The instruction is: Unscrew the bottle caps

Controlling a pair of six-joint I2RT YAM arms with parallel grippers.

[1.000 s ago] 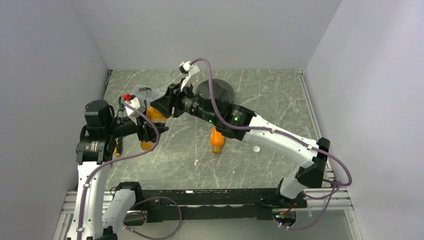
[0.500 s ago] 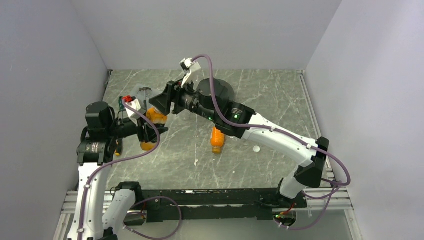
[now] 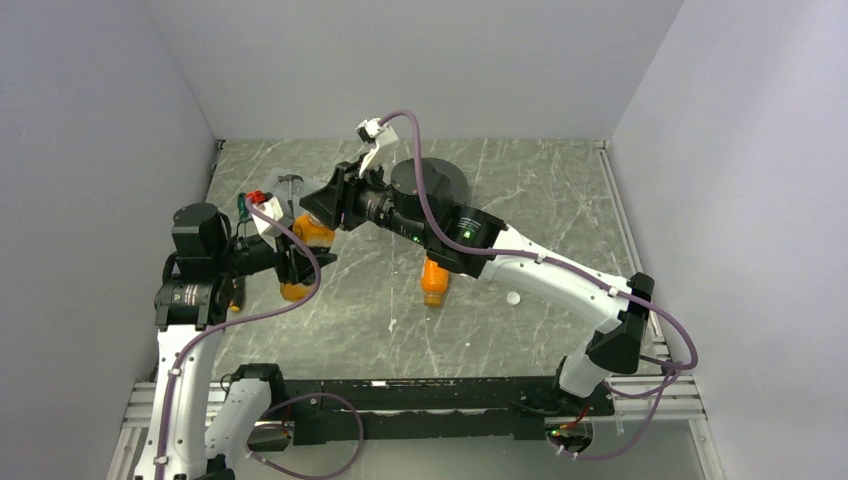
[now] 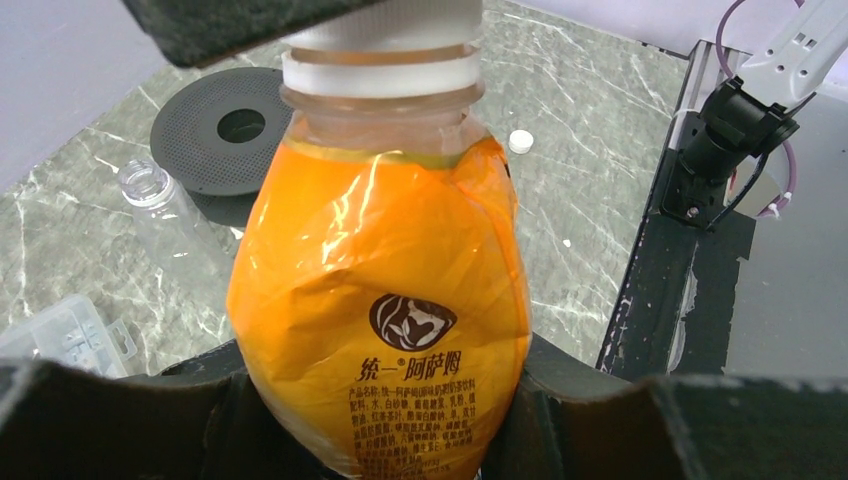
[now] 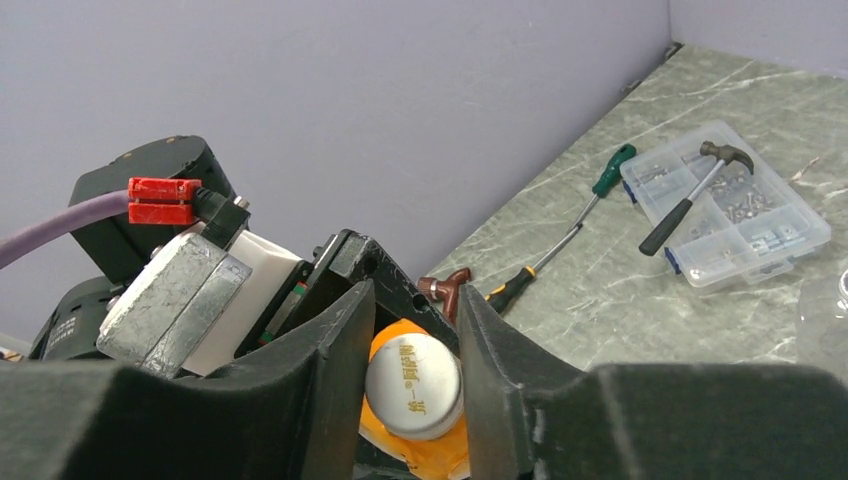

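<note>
the left gripper (image 4: 385, 425) clamps the stubby orange bottle (image 4: 385, 300) by its belly, held off the marble table (image 3: 540, 200) at left. the right gripper (image 5: 414, 305) is closed on its white cap (image 5: 413, 398). a clean turn likely needs rotation square to the bottle, with the lower grip firm.

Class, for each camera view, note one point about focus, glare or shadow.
Top external: even light, sharp, soft shadows on the table. Left wrist: orange bottle crisp, glare streaks down its side; left hand blurred at the bottom edge. Right wrist: white cap sharp, right hand gripping it soft.
</note>
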